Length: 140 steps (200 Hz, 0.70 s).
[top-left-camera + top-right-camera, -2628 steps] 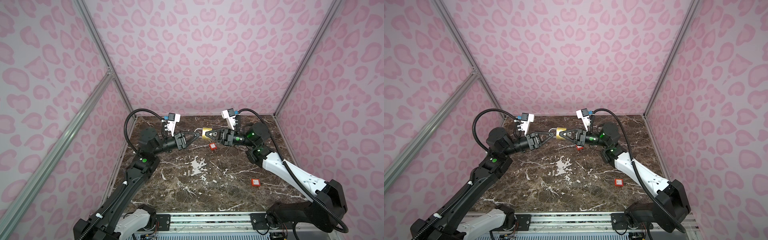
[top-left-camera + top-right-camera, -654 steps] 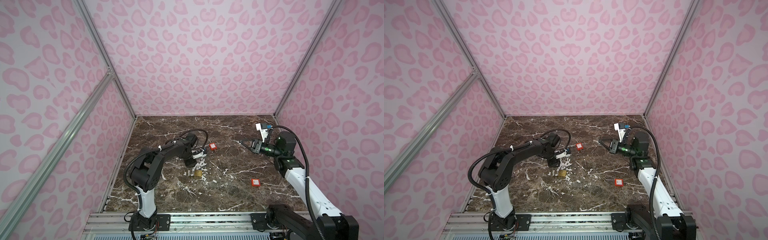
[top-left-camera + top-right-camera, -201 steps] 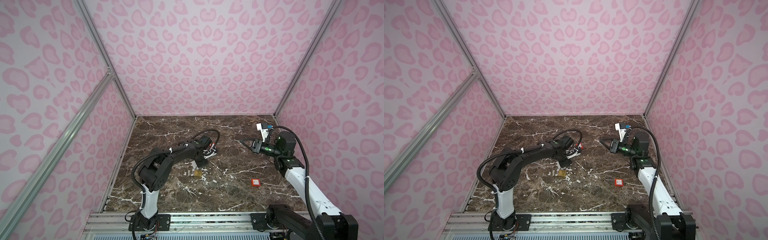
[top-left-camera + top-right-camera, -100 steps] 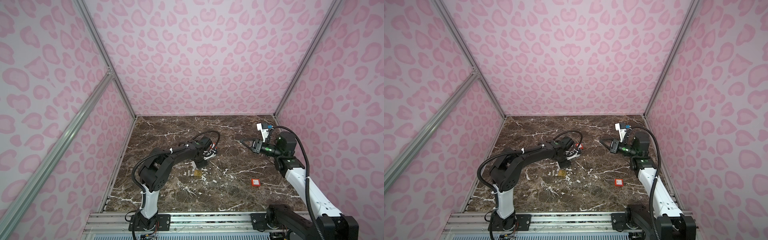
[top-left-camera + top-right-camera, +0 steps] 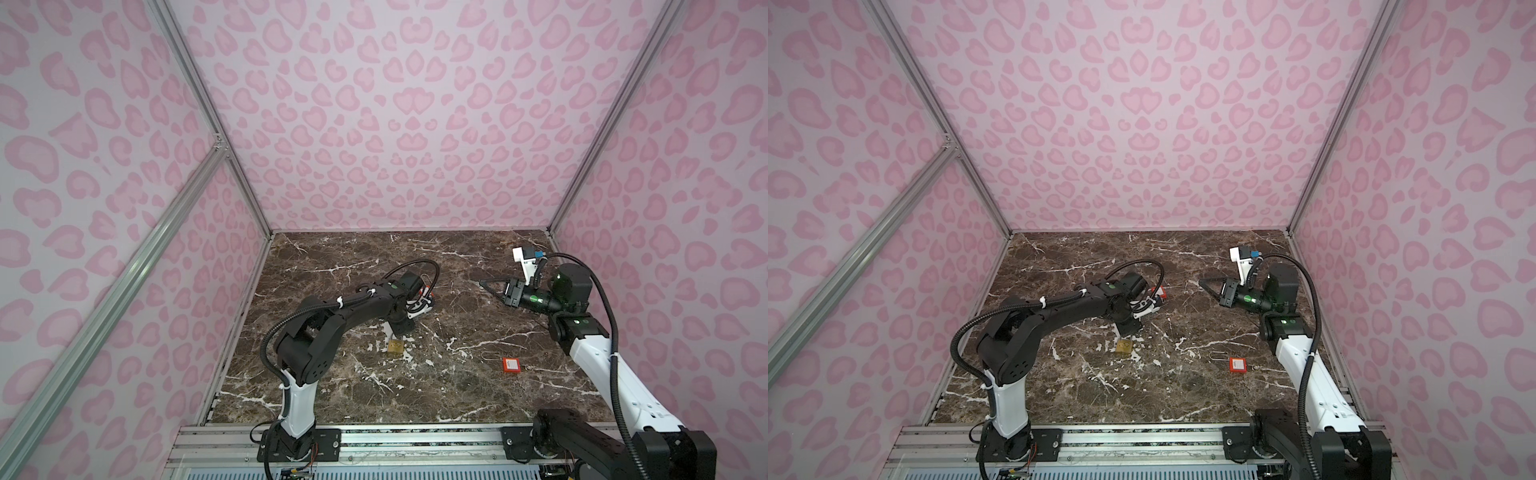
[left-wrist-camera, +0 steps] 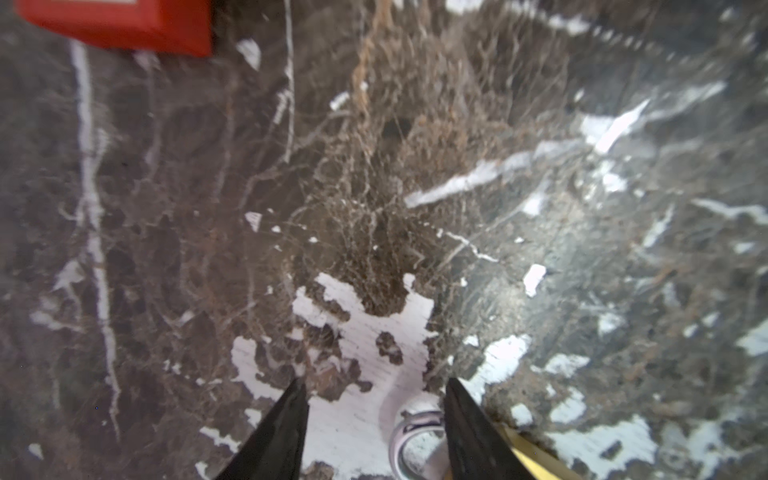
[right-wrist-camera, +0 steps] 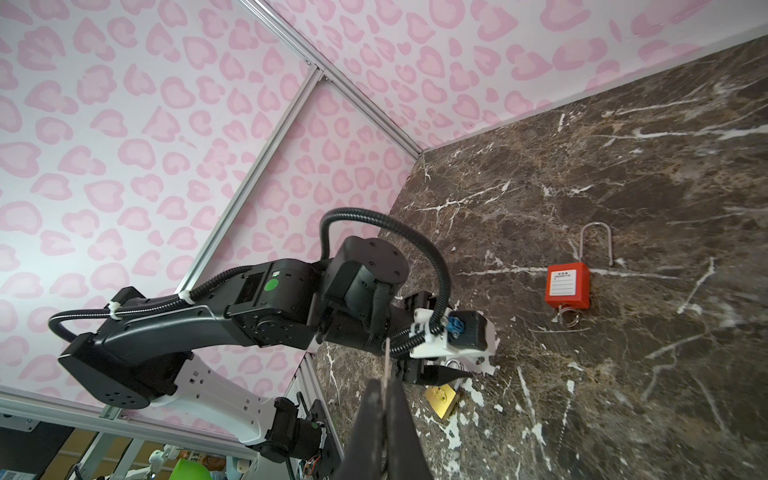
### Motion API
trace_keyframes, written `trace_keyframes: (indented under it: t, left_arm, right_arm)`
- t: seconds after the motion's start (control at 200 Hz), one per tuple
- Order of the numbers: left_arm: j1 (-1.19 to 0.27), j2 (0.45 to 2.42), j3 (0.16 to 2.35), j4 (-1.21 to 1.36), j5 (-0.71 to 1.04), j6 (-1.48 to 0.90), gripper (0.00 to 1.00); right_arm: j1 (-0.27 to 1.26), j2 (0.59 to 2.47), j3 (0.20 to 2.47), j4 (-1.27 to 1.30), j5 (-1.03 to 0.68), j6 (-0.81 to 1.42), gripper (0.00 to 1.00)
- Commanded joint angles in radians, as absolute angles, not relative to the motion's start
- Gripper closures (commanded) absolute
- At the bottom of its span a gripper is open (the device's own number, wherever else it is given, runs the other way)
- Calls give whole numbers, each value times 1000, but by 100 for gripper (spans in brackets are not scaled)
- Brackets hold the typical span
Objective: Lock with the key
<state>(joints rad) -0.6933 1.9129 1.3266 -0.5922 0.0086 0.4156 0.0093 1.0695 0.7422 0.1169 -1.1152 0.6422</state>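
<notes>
Where the marble table (image 5: pixel 457 399) lies nearest, a red padlock (image 5: pixel 511 365) rests flat, its markings too small to read. Just beyond, my left gripper (image 6: pixel 375 382) stands with fingers parted and empty by the brass padlock (image 5: pixel 395 347), whose shackle sits beside one fingertip. Farther back lies a second red padlock (image 7: pixel 567 286), its white label's print unreadable, and my right gripper (image 7: pixel 385 386), up off the table, is clenched on the key (image 7: pixel 386 353).
</notes>
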Motion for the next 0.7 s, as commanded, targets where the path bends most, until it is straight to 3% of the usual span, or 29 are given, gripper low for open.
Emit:
trace_keyframes:
  t: [0.0,0.195,0.385,0.51,0.695]
  left_arm:
    - [-648,1823,1266,-463,74,310,45]
    - [-569,1599,1121,-291,148,169,45]
    - [-561,1410,995,-313,24,69,45]
    - [-560,1236,847,-270,-44,15,44]
    - [-540,1028,725,-283,-34,-42,43]
  right_arm:
    - [16,1062,745,54,-1071,564,100]
    - [146,1031,763,-142,-866,339,100]
    - [442,1006,699,-123,-450,229,100]
    - [661,991,598,20,-106,155,100]
    - [952,1066,405,402,208,-124,100]
